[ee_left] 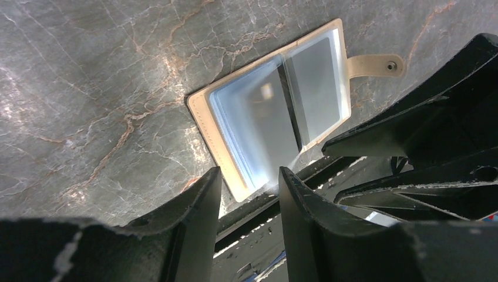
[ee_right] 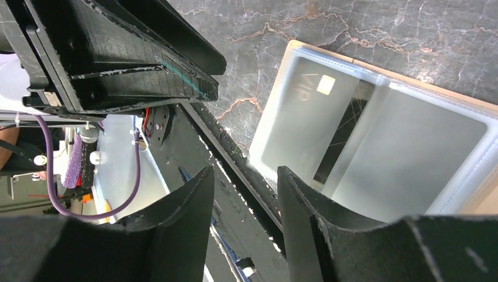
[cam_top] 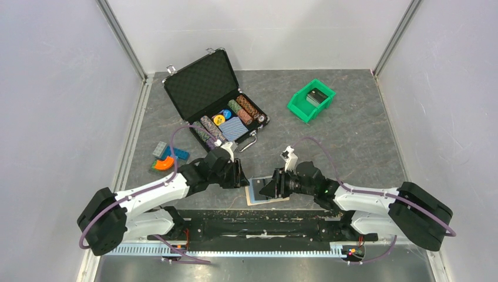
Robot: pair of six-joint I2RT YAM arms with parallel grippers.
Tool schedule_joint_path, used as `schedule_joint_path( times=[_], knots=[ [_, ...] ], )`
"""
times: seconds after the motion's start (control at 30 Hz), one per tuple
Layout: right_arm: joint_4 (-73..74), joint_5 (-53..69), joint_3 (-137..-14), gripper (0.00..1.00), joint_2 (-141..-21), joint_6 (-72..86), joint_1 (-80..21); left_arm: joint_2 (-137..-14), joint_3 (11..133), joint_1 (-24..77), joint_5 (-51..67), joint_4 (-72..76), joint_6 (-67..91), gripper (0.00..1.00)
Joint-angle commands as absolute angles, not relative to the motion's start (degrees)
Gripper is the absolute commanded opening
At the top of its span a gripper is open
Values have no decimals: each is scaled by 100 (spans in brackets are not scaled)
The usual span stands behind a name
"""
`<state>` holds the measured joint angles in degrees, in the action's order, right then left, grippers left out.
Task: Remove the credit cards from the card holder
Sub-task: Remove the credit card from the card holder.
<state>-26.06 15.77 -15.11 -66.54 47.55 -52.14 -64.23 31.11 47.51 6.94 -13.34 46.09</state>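
The tan card holder (cam_top: 262, 191) lies spread open on the table near its front edge, between my two grippers. In the left wrist view the card holder (ee_left: 208, 111) shows clear sleeves and its side tab. The right wrist view shows credit cards inside the sleeves: a grey credit card (ee_right: 299, 120) with a chip, and a dark credit card (ee_right: 343, 138) behind it. My left gripper (cam_top: 242, 176) (ee_left: 249, 173) is open just off the holder's left edge, holding nothing. My right gripper (cam_top: 271, 187) (ee_right: 245, 171) is open over its right side, also holding nothing.
An open black chip case (cam_top: 199, 82) with poker chips stands at the back left. A green bin (cam_top: 298, 106) sits at the back right. Small coloured blocks (cam_top: 167, 157) lie at the left. The table's front edge runs just below the holder.
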Motion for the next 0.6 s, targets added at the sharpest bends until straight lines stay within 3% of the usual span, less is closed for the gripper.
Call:
schedule_joint_path(
  times=[0.0, 0.17, 0.37, 0.57],
  knots=[
    [-3016, 1641, -1634, 47, -6750, 4798, -5242, -6271, 3265, 4759, 541, -1398, 4748, 48],
    [-2348, 1163, -1807, 42, -6627, 4465, -5230, -6300, 3151, 4763, 985, -999, 4711, 46],
    [-2106, 889, -1788, 33, -6678, 4290, -5158, -6661, 2973, 4763, 1564, -188, 4676, 35],
    [-2159, 900, -1807, 33, -6957, 4228, -5037, -7144, 2814, 4759, 1814, 418, 4685, 22]
  ],
)
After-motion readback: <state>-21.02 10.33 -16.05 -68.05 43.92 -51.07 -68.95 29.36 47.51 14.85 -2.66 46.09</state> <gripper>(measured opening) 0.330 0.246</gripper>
